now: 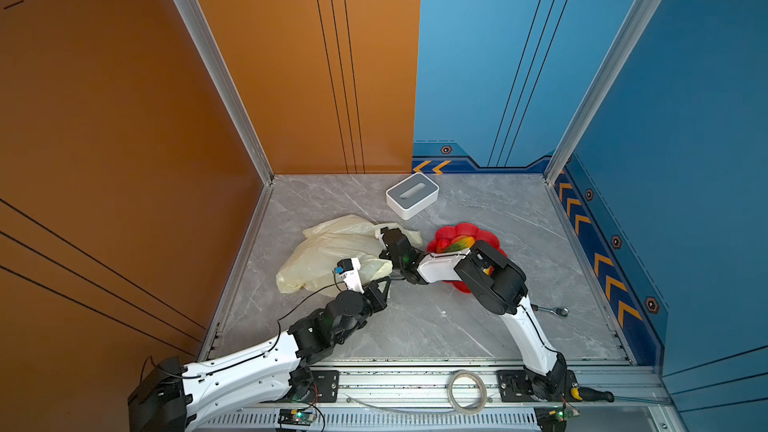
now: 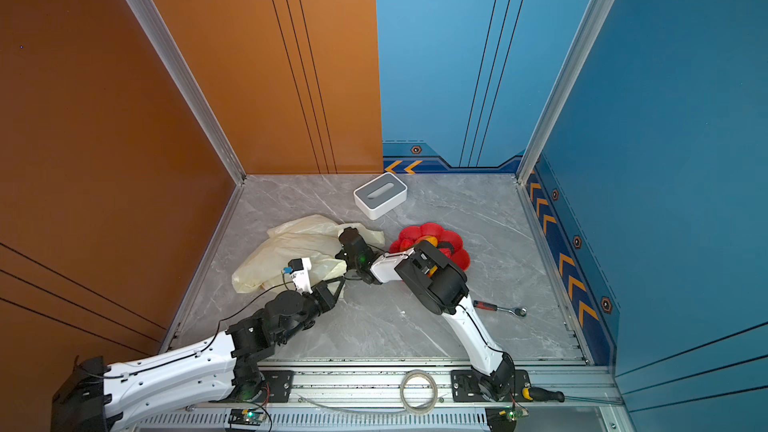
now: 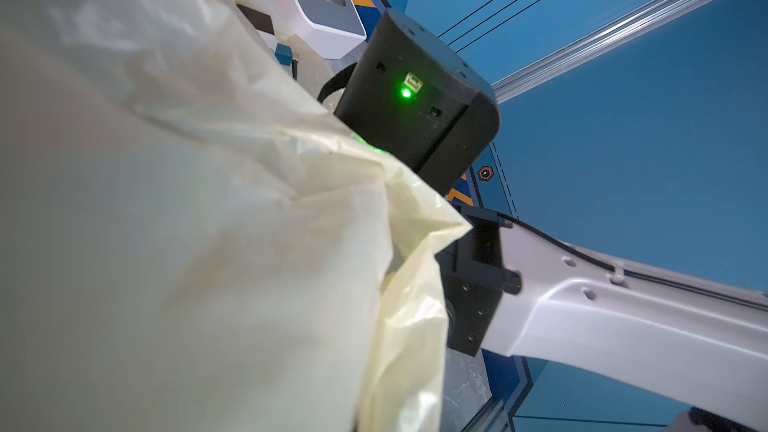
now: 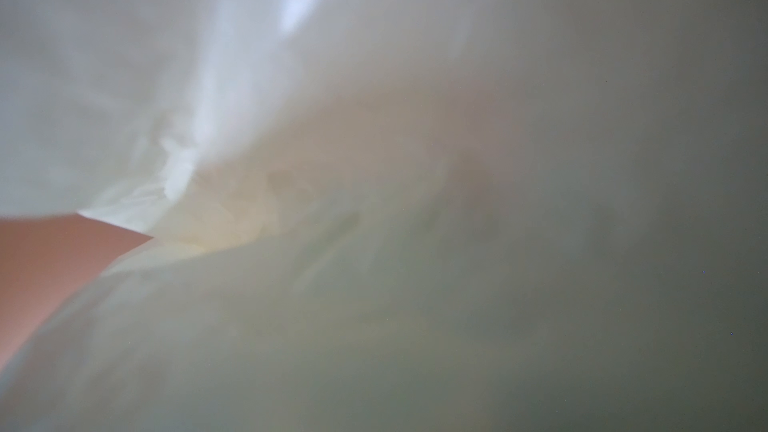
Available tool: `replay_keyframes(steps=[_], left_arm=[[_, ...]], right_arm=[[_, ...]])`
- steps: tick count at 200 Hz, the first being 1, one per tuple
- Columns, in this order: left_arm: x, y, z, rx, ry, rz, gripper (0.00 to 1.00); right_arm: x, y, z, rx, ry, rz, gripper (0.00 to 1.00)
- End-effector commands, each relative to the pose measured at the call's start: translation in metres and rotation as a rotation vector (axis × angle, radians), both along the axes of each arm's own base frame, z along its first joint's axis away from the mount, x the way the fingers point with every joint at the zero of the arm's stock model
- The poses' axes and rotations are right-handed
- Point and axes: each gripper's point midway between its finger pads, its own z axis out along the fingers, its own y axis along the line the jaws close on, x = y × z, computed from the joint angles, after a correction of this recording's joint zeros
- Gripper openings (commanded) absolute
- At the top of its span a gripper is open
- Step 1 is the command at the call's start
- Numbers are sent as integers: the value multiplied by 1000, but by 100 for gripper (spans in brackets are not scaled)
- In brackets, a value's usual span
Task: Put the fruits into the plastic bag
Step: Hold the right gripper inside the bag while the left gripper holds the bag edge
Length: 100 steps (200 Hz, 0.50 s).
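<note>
The cream-yellow plastic bag (image 1: 332, 251) (image 2: 286, 249) lies crumpled on the left of the marble floor. My left gripper (image 1: 390, 279) (image 2: 343, 279) is shut, pinching the bag's near right edge; in the left wrist view the bag (image 3: 208, 222) covers its jaws. The right arm's black wrist (image 1: 397, 245) (image 2: 353, 245) reaches into the bag's mouth, and its fingers are hidden inside. The right wrist view shows blurred bag film (image 4: 374, 243) and an orange-brown patch at the left edge. A red-yellow-green fruit (image 1: 457, 243) (image 2: 428, 240) lies in the red flower-shaped dish (image 1: 465, 229), partly behind the right arm.
A white-and-grey box (image 1: 412, 195) stands at the back middle. A ratchet wrench (image 1: 550, 310) lies on the floor at the right. A tape roll (image 1: 467, 392) and a screwdriver (image 1: 590, 394) rest on the front rail. Orange and blue walls enclose three sides.
</note>
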Motion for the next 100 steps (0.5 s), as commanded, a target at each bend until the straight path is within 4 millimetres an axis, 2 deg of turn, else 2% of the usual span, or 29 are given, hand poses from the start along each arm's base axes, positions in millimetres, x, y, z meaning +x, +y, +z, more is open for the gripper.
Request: replay_keyframes(steps=[1, 45, 100], left_arm=[[0, 4, -2, -2, 0, 8, 0], [-1, 8, -1, 2, -3, 14, 0], [-2, 22, 2, 14, -6, 43, 0]], right_arm=[[-5, -6, -29, -67, 51, 0, 84], [-7, -7, -19, -69, 32, 13, 84], [-10, -10, -8, -77, 12, 19, 83]])
